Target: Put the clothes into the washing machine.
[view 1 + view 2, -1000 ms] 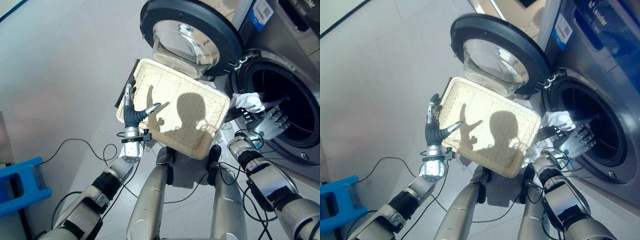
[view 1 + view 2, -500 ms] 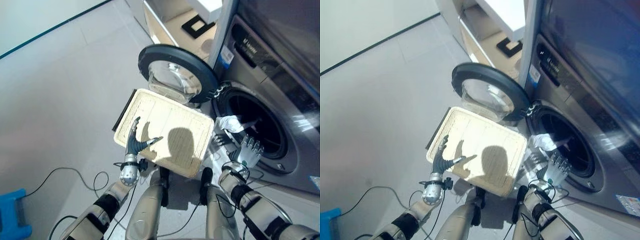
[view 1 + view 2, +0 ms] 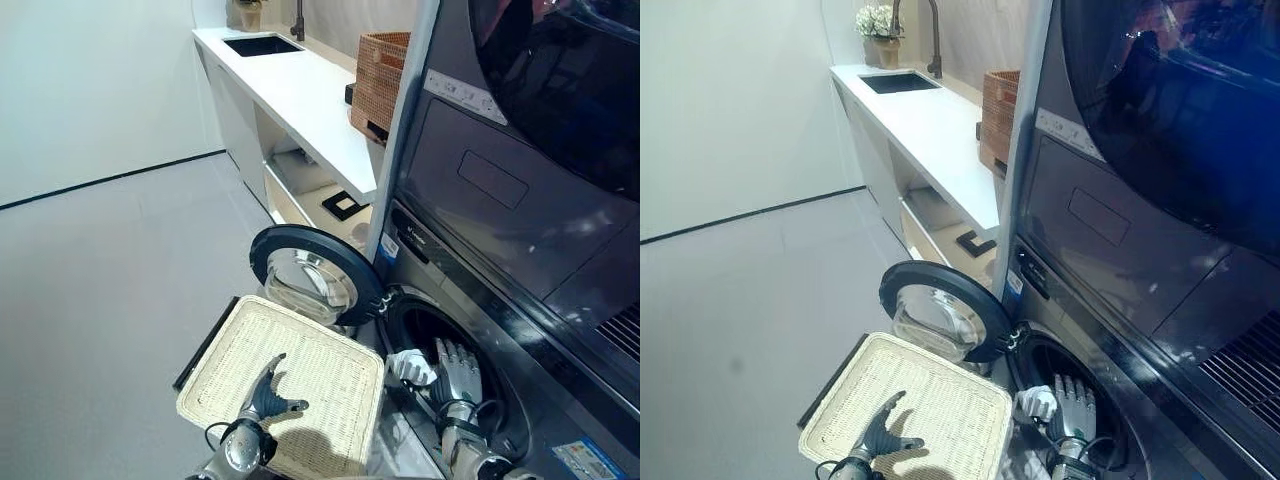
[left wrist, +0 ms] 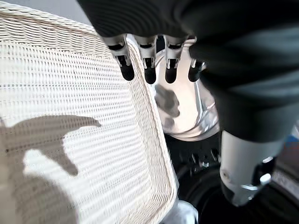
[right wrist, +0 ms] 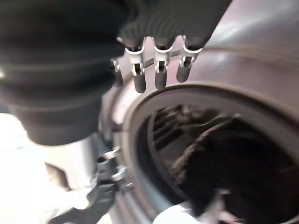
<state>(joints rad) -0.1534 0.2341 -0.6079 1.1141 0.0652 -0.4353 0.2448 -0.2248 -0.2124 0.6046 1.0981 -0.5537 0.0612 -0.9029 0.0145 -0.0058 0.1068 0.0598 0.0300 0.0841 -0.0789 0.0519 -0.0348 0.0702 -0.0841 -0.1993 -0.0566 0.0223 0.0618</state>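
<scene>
Left hand point(image 3: 265, 402): one, nearest, low in the eye views; fingers straight and spread above the near part of the tray, holding nothing. In the left wrist view the dark fingertips point(image 4: 126, 71) reach past the tray's far rim toward the glass door.

Right hand point(image 3: 455, 372): one, low on the right, raised upright at the mouth of the drum; fingers spread and straight, empty. In the right wrist view its fingertips point(image 5: 159, 81) stand at the rim of the opening.

Wicker tray point(image 3: 229, 345): one, cream, flat and rectangular, raised off the floor in front of the machine with no clothes in it.

White cloth point(image 3: 409, 366): one piece, draped over the lower lip of the drum opening, just beside the right hand's fingers on their left side; whether it touches them cannot be told. It is well apart from the left hand, past the tray's right edge.

Washing machine point(image 3: 470, 255): one, dark grey, its drum point(image 3: 425, 335) open and dark inside.

Door point(image 3: 315, 275): one, round, dark ring with a clear glass bowl, swung open just beyond the tray's far edge.

Floor point(image 3: 110, 260): pale grey tile.

Counter point(image 3: 300, 95): one, white, running away along the wall, with open shelves beneath.

Woven basket point(image 3: 378, 85): one, brown, on the counter against the machine's side.

Sink point(image 3: 898, 82): one, at the far end, with one tap point(image 3: 933, 30) and one small pot of flowers point(image 3: 878, 22).
</scene>
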